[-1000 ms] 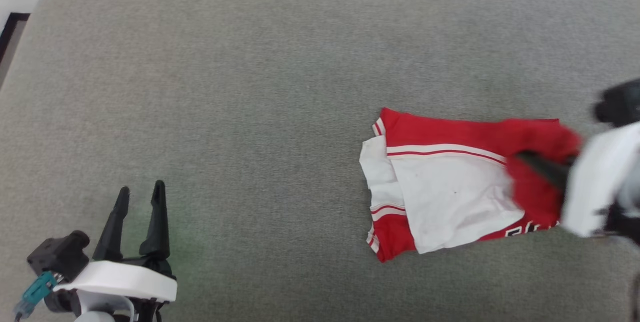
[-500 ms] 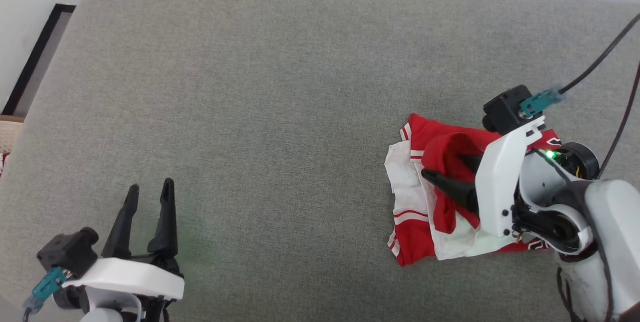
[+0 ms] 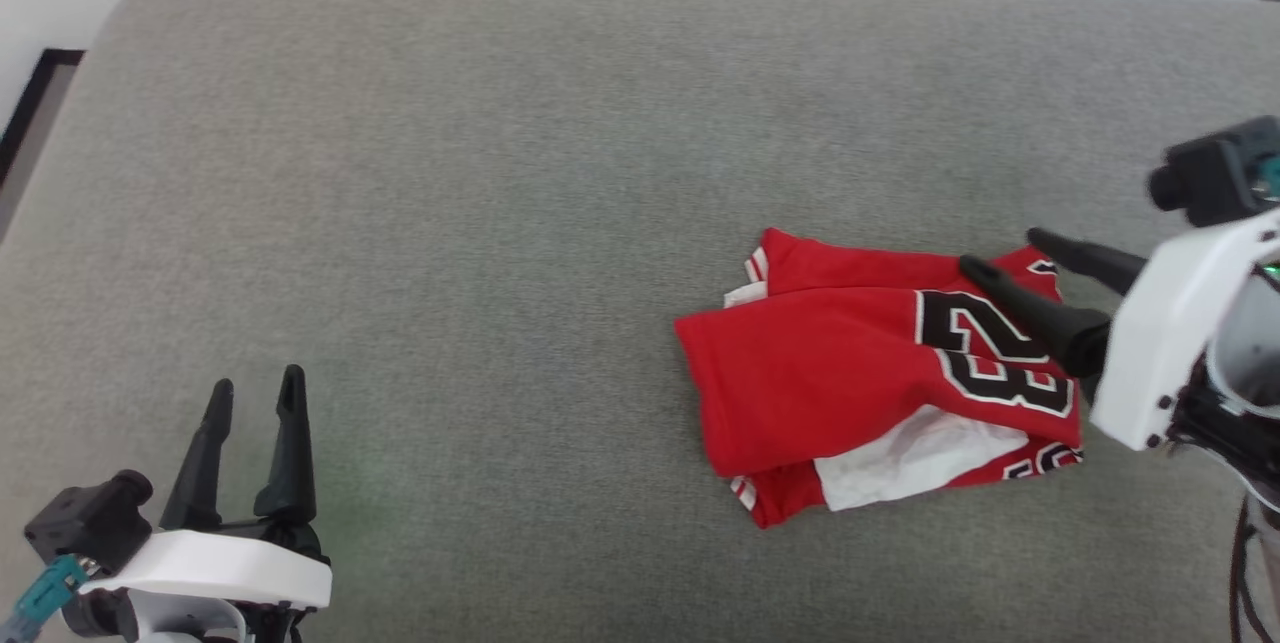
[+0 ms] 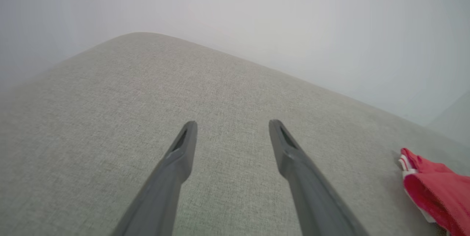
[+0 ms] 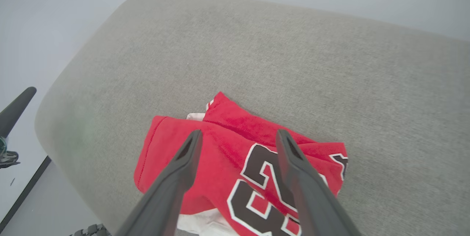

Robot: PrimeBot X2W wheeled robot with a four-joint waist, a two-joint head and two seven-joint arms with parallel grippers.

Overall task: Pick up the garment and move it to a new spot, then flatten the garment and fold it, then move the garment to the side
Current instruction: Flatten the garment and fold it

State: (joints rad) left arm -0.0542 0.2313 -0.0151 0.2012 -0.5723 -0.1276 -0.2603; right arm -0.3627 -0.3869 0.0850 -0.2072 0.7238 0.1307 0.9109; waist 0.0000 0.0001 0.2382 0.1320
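Garment lay roughly folded on the cushion, right side; my left gripper and right gripper gaped empty. Only moving it aside seemed left.

A grey fabric cushion carries the folded red garment lying toward its right side.

Wide-spread tool over folded garment
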